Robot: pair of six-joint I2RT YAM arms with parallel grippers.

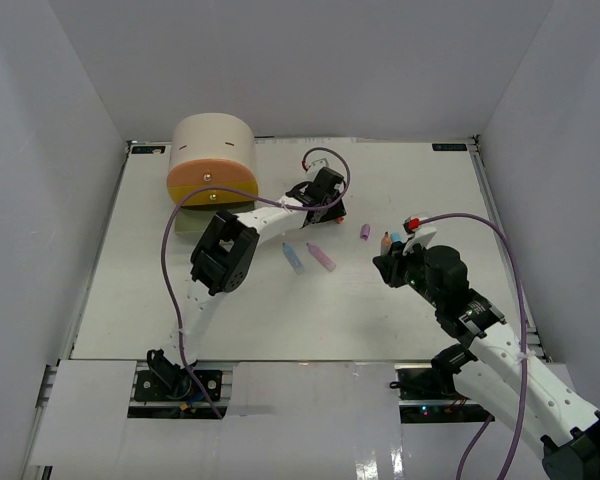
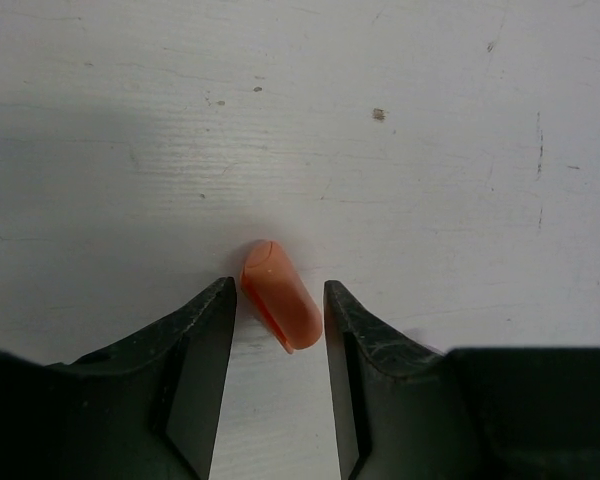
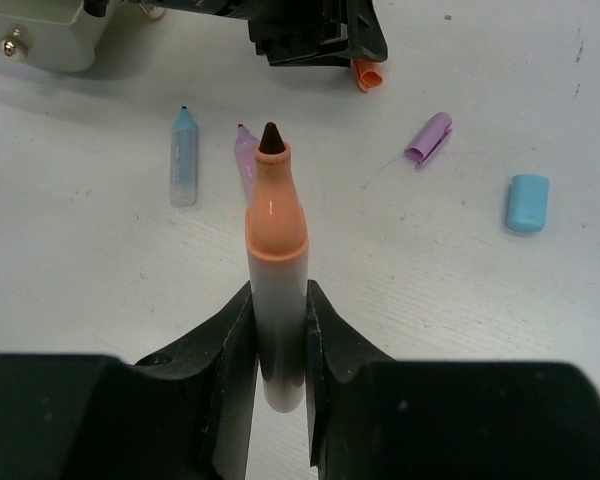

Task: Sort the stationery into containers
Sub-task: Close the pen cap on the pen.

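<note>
My left gripper is open and low over the table, its fingers either side of a small orange cap that lies flat; I cannot tell if they touch it. My right gripper is shut on a white marker with an orange neck and dark tip, held above the table. A blue marker and a purple marker lie between the arms. A purple cap and a blue cap lie to their right. The beige cabinet stands at the back left, its orange drawer facing me.
A grey-green drawer front with a knob shows at the top left of the right wrist view, close to the left gripper. White walls enclose the table on three sides. Purple cables loop over both arms.
</note>
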